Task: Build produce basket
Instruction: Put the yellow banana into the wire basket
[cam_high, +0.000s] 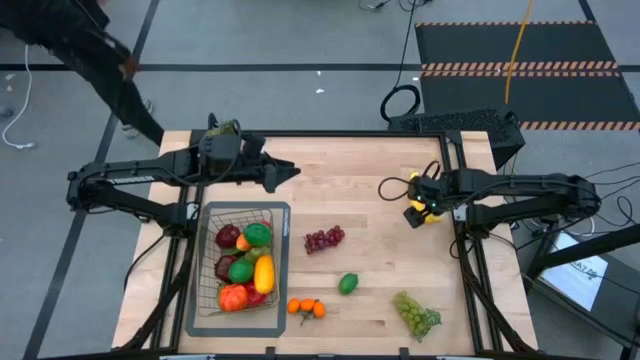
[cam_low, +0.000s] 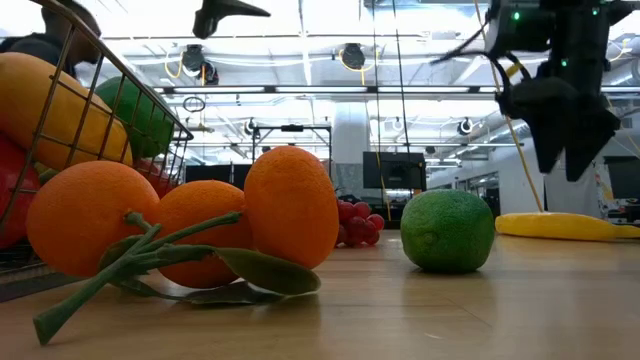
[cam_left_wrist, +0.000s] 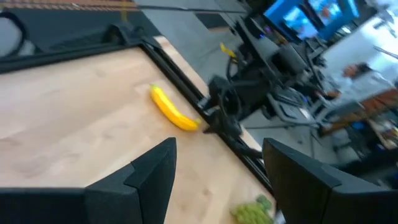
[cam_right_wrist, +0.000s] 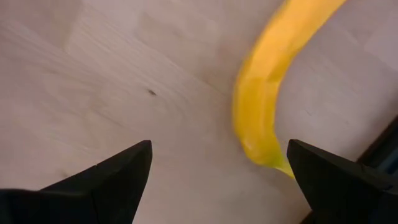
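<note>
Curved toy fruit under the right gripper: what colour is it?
Plain yellow; the banana shows best in the right wrist view.

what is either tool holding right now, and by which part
Nothing. The right tool hangs open just above the curved yellow toy banana without gripping it; the left tool is open and empty.

One wire basket (cam_high: 281, 262) sits at the lower left of the high view, holding about ten pieces of produce (cam_high: 245, 264), though the pile hides an exact count. On the table lie one purple grape bunch (cam_high: 323, 239), one lime (cam_high: 347, 284), one cluster of three oranges (cam_high: 306, 308), one green grape bunch (cam_high: 415, 314) and one banana (cam_left_wrist: 171, 109).
</note>
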